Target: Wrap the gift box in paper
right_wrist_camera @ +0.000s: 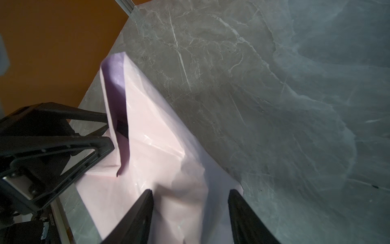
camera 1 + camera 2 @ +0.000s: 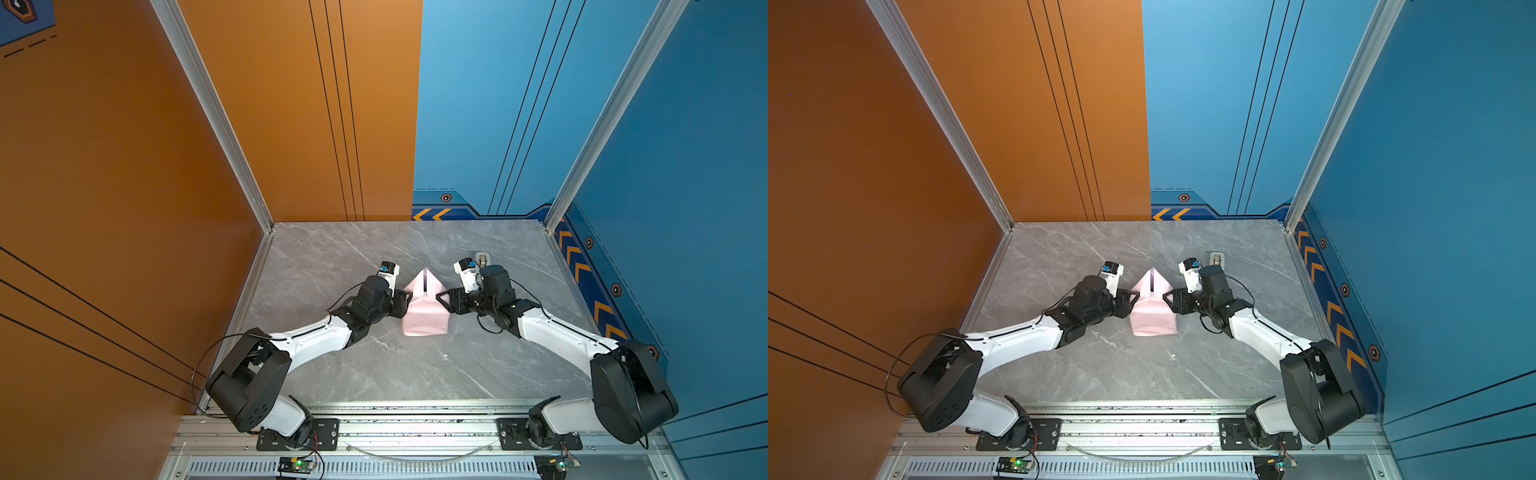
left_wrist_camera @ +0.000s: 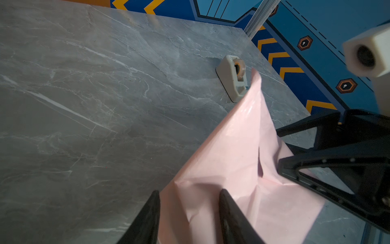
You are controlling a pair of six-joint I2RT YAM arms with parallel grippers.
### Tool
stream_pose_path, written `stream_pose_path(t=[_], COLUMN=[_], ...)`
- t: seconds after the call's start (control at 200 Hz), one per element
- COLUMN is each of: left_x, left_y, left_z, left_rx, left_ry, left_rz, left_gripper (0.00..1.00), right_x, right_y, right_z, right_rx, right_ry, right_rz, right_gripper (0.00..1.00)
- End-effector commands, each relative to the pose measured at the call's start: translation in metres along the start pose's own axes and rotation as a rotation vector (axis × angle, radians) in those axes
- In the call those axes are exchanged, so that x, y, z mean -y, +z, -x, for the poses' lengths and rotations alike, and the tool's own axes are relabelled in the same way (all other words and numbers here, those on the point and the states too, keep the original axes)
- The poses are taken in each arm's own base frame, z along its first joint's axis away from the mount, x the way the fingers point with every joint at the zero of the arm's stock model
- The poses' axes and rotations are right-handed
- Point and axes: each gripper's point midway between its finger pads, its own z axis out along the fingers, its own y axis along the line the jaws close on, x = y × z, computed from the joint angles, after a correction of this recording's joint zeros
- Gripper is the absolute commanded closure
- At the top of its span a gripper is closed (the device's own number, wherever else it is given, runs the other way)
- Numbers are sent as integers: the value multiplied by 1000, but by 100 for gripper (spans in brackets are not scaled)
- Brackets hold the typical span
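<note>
The paper (image 2: 424, 318) (image 2: 1152, 318) lies mid-table folded into a pale pink parcel. Its far end rises in two pointed flaps with a slit between them, and the lilac face (image 1: 114, 71) shows inside one flap. The gift box is hidden under the paper. My left gripper (image 2: 409, 296) (image 3: 189, 191) meets the parcel's left side, jaws apart, with a loose ridge of paper (image 3: 232, 147) between the fingers. My right gripper (image 2: 439, 299) (image 1: 190, 190) meets the right side the same way, jaws apart over the paper (image 1: 158, 147). Neither gripper visibly clamps the sheet.
A small beige tape dispenser (image 2: 482, 259) (image 3: 232, 78) stands just beyond the right wrist, close to the parcel's far right. The grey marble table (image 2: 374, 374) is walled orange on the left and blue on the right, with half of each behind. An aluminium rail runs along the front edge.
</note>
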Motion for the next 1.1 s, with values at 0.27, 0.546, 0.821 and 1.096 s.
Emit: stream_pose_path(t=[0.27,0.546,0.821,1.096], left_x=[-9,5,17,16], left_y=[7,16,19,23], left_z=[-28,-18,-7,1], left_rx=[-147,-215,-271,-303], left_ry=[27,111,186,231], left_rz=[-49,-209,-344,-404], left_gripper=[54,53,53,57], right_x=[-3,-8,-7,-13], right_y=[20,17,13,10], right_z=[-26,-25,-27,-15], right_rx=[-178,-180,-195,-157], right_ry=[-58,-83,-101,-126], right_rz=[21,57,86,113], right_gripper=[40,40,40,40])
